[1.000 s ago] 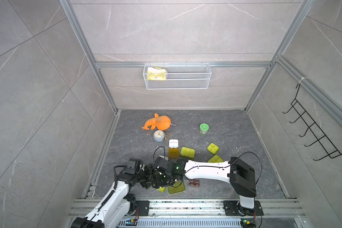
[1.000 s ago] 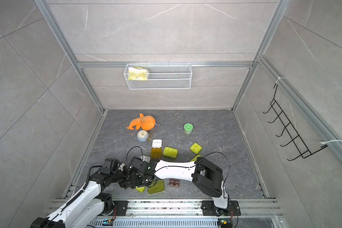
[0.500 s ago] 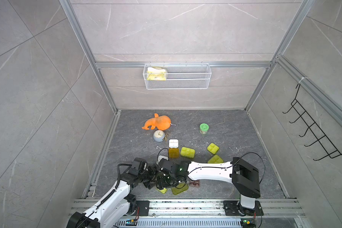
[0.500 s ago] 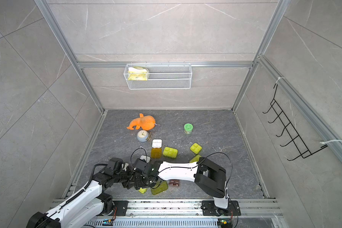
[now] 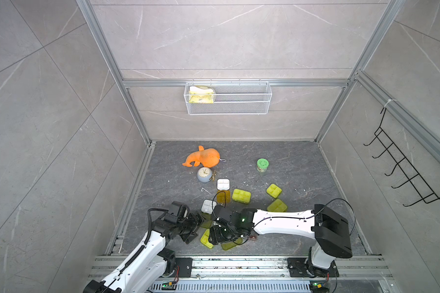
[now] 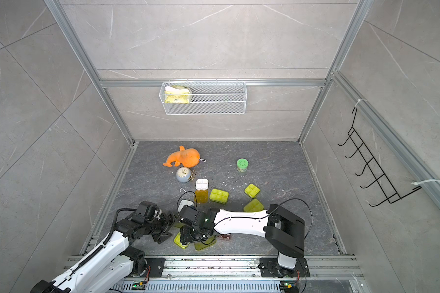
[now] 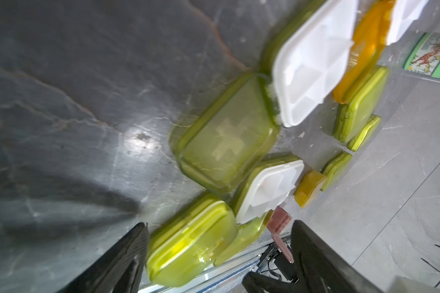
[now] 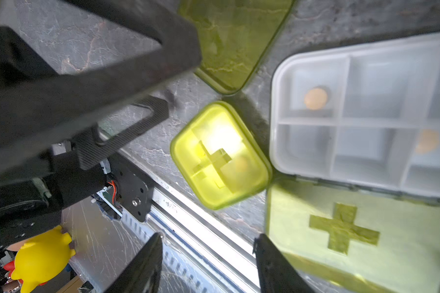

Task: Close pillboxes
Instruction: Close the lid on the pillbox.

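Several pillboxes lie on the dark floor. A small closed yellow-green pillbox (image 5: 205,239) (image 8: 220,154) sits by the front rail, and in the left wrist view it (image 7: 191,241) lies between the spread fingers of my open left gripper (image 7: 219,253) (image 5: 191,228). My right gripper (image 8: 208,263) (image 5: 221,234) hovers part open over the floor with nothing between its fingers, beside an open six-cell pillbox (image 8: 366,114) whose lid (image 8: 341,228) lies flat. A further open pillbox (image 5: 208,206) and an orange-lidded open one (image 5: 223,184) lie farther back. Three closed pillboxes (image 5: 241,195) are to the right.
An amber box (image 5: 252,237) lies near the right arm. An orange toy (image 5: 202,158), a small clock (image 5: 204,174) and a green-lidded jar (image 5: 262,165) stand farther back. The metal front rail (image 5: 239,258) runs in front of both grippers. A wire basket (image 5: 228,97) hangs on the back wall.
The right gripper has shifted slightly to the right, away from the left one. The boxes have barely moved.
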